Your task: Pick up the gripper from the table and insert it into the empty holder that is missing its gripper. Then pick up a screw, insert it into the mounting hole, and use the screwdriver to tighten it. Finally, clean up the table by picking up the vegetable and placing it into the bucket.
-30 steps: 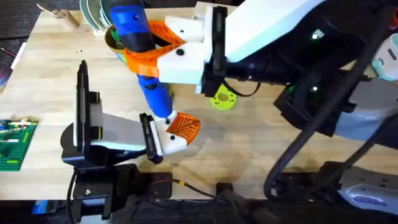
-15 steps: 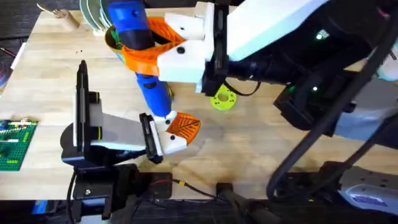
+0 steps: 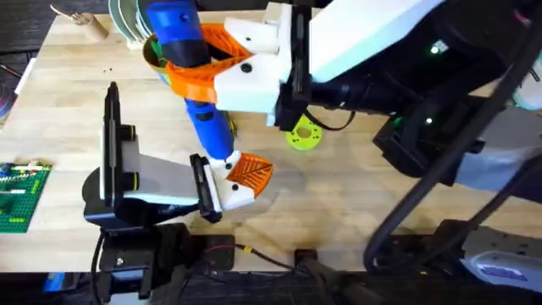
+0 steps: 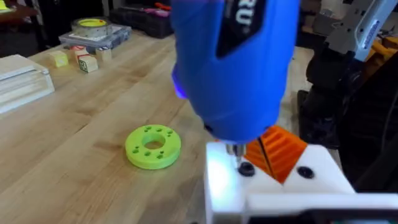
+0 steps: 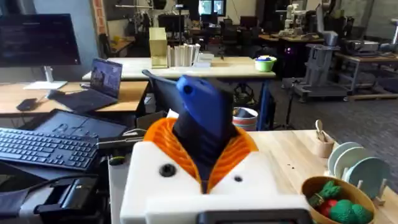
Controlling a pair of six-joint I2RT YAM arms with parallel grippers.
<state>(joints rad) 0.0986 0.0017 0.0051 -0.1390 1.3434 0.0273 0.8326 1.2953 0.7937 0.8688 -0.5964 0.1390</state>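
A bright blue pen-shaped power screwdriver (image 3: 190,76) with black trim was gripped between the orange ribbed pads of the right gripper (image 3: 203,61), whose white fingers were clenched around its body near the far side of the wooden table (image 3: 356,182). The tool was held tip-down, slanting from the far left toward the near middle. In the left wrist view its thin metal bit (image 4: 237,157) was seen resting on a dark screw (image 4: 246,168) in the top of a white plastic wedge-shaped holder (image 4: 273,180), into which the ribbed orange plastic gripper piece (image 4: 281,149) was seated. In the overhead view that white-and-orange assembly (image 3: 241,180) was seen at the end of the left gripper (image 3: 207,191); whether those fingers were clamped cannot be told. A lime-green plastic disc with holes (image 3: 303,135) lay flat on the table just beyond, apart from the assembly. A bowl holding green and red toy pieces (image 5: 336,199) was seen in the right wrist view.
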